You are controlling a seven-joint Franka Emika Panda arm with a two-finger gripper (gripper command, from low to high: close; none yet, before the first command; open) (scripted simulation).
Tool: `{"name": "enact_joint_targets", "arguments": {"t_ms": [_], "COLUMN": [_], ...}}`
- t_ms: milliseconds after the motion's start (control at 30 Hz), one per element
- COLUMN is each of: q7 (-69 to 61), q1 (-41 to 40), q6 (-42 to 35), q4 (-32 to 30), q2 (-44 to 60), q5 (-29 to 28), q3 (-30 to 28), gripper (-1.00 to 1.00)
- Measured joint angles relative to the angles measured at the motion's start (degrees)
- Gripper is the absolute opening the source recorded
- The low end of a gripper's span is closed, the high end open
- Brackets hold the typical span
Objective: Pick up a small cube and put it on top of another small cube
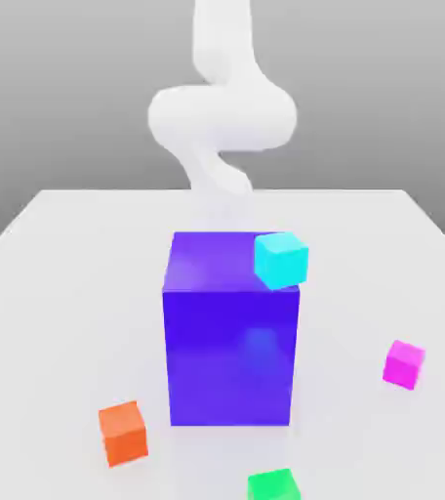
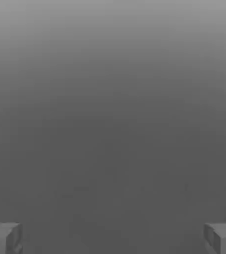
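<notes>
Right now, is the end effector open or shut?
Open: in the hand view, the end effector's two fingers stand wide apart.

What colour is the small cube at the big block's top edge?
Cyan; clearest in the exterior view.

White table (image 1: 70,293) under box (image 1: 228,361), four cubes (image 1: 124,434)

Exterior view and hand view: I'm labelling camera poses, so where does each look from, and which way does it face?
Exterior view: off the arm, facing the arm across the table, slightly downward on the blue box.
Hand view: on the hand, looking out past the open jaws, whose tips show, towards plain grey; its target I cannot tell.
Shared: I can match no object between them.
</notes>
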Motion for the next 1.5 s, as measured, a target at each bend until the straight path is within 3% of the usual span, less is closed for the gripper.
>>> {"name": "enact_joint_targets", "arguments": {"t_ms": [700,800,933,967,1200,1400,1500], "q7": [-6.68,-3.40,1.29,1.88,2.02,-6.39,-6.96], "q1": [19.73,22.45,30.18,31.29,31.03,25.23,21.32], "q6": [25.93,30.27,36.67,37.53,37.37,28.82,24.41], "q4": [-21.42,-21.41,-19.72,-19.49,-19.54,-22.11,-17.97], "q2": [44.13,50.47,58.72,59.78,59.57,48.32,47.90], "q5": [-6.11,-11.16,-17.37,-18.13,-18.30,-7.18,-4.27], "q3": [18.72,15.81,6.76,5.49,5.75,14.04,11.19], "gripper": [0.00,0.00,0.00,-1.00,-1.00,-1.00,-1.00]}}
